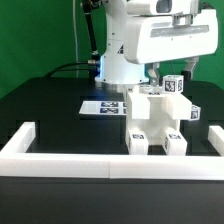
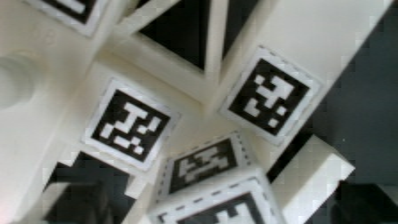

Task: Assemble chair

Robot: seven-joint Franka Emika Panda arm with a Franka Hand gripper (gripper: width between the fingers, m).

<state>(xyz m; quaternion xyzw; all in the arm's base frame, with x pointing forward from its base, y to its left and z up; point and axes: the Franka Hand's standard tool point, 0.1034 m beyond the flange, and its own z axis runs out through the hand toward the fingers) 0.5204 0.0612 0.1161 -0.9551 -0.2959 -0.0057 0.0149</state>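
Exterior view first: I am hovering my gripper (image 1: 160, 78) at the top of the small matte-white blocky plastic chair (image 1: 150, 122), which is lying tipped over directly below my jaws on the black table (image 1: 50, 110). My jaws are spread. The flat white marker board (image 1: 100, 105) is lying below them, toward the exterior view's left. The long low white border wall (image 1: 100, 165) is running in front of the chair's feet.

Wrist view now: the chair (image 2: 267, 95) is filling everything just under my jaws, showing diagonal braces and black-and-white square tags (image 2: 128, 122).
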